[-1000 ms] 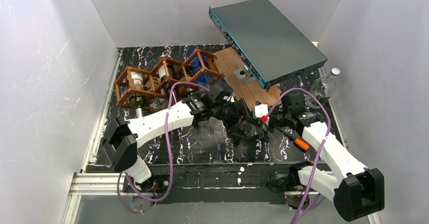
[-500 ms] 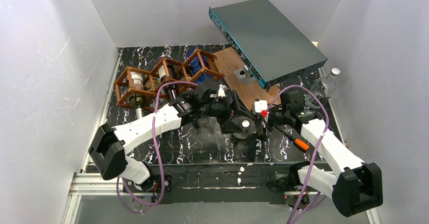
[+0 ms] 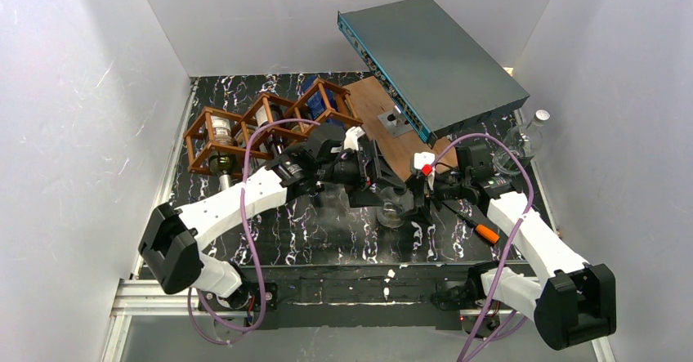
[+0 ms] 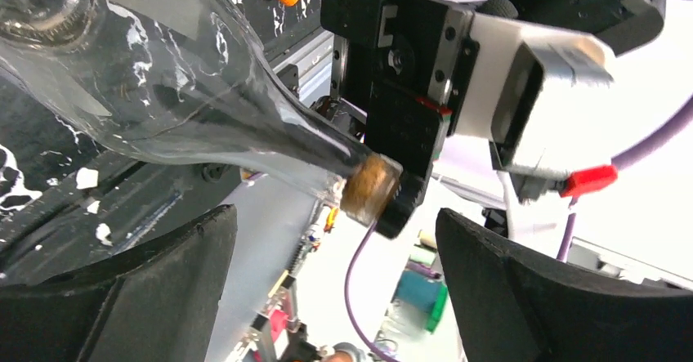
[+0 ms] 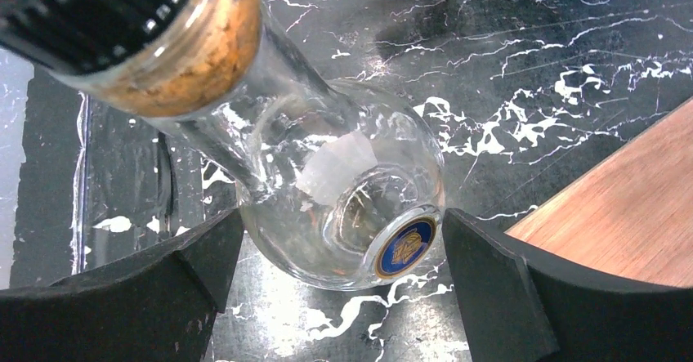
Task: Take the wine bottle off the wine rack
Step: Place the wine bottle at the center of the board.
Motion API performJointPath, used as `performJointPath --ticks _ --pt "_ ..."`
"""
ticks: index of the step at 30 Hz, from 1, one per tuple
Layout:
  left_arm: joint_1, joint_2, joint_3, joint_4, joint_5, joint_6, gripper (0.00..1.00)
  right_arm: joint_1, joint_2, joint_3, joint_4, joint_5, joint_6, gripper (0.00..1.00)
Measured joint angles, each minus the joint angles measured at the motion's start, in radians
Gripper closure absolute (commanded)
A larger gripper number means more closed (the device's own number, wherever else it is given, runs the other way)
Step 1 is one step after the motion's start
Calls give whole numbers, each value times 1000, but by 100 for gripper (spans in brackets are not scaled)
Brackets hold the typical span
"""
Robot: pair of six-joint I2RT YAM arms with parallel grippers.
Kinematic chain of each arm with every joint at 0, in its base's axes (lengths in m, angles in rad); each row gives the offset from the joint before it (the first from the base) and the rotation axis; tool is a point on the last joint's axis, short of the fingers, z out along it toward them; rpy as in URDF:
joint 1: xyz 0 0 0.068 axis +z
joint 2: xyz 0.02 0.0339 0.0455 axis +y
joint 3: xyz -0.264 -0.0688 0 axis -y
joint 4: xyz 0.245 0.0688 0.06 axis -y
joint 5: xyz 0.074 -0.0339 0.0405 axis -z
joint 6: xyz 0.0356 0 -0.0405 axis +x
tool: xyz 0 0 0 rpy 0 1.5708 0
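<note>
A clear round-bodied wine bottle [image 3: 393, 212] with a cork and a blue medallion stands on the black marbled table, off the reddish-brown wine rack [image 3: 263, 123]. My left gripper [image 3: 376, 182] is open just left of it. In the left wrist view, the neck and cork [image 4: 369, 186] lie above the gap of that gripper [image 4: 335, 223], not between the fingers. My right gripper [image 3: 415, 198] is open just right of the bottle. In the right wrist view, its fingers [image 5: 343, 215] flank the bottle's body [image 5: 351, 190] from above; contact is unclear.
The rack holds other bottles [image 3: 219, 129]. A flat wooden board [image 3: 384, 125] lies behind the grippers, with a grey network switch [image 3: 429, 60] leaning over it. Another clear bottle [image 3: 523, 141] stands at the right edge. An orange-handled screwdriver [image 3: 486, 233] lies near the right arm.
My left gripper has drawn back up and left toward the rack, uncovering the clear bottle on the table. The right gripper has shifted slightly beside the bottle.
</note>
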Motion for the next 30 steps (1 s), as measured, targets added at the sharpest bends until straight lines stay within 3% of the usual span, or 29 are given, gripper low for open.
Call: performJointPath --ticks 9,16,23,30 --pt "0 -137 -27 13 -109 246 5 -16 -1 10 -23 23 24 2" --pt "0 -377 -180 48 -279 416 4 -16 -1 60 -146 62 -62 2" --pt "-2 -583 -344 60 -426 459 4 -18 1 120 -216 83 -94 2" --pt "-2 -679 -378 36 -485 480 3 -18 14 164 -233 82 -74 2"
